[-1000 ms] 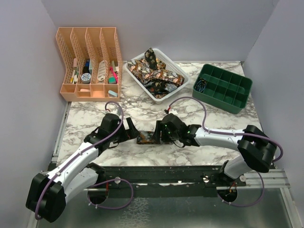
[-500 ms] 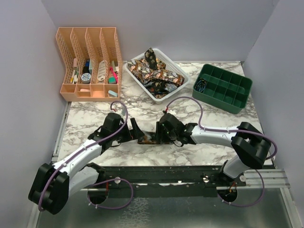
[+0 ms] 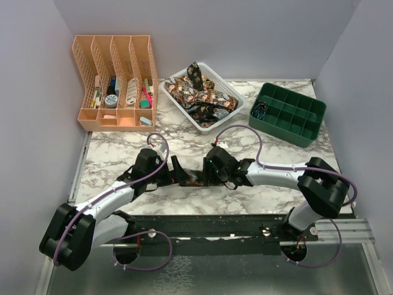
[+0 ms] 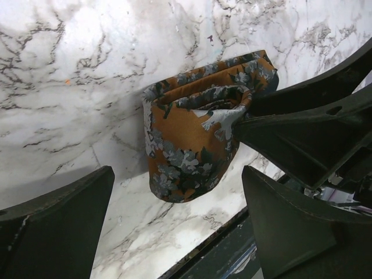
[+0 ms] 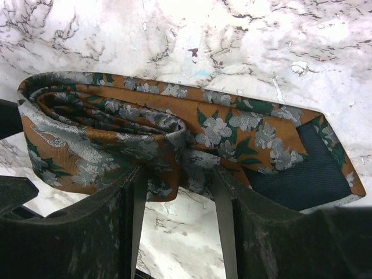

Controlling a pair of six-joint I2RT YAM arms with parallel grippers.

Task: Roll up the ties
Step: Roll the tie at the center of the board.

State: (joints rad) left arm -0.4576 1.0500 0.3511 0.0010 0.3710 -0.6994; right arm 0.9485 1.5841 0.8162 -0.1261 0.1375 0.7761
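Observation:
One tie (image 3: 191, 179), orange-brown with grey flowers, lies partly rolled on the marble table (image 3: 276, 147) between the two arms. In the right wrist view the tie (image 5: 116, 133) is a loose coil with its pointed end spread to the right. My right gripper (image 5: 179, 174) pinches a bunched fold of the coil's near edge between its fingers (image 5: 229, 197). My left gripper (image 4: 177, 174) stands wide open, and the rounded end of the tie (image 4: 186, 145) reaches just between its fingertips without touching them. In the top view the left gripper (image 3: 174, 169) faces the right gripper (image 3: 206, 174) across the roll.
A white basket (image 3: 234, 92) at the back centre holds more patterned ties (image 3: 196, 95). An orange file rack (image 3: 115, 83) with small items stands back left. A green compartment tray (image 3: 287, 114) sits back right. The table's dark front rail (image 4: 232, 256) runs just in front of the roll.
The left arm has slid right, bringing its open jaws up to the roll's end. The right gripper's jaws have narrowed onto the tie's fold.

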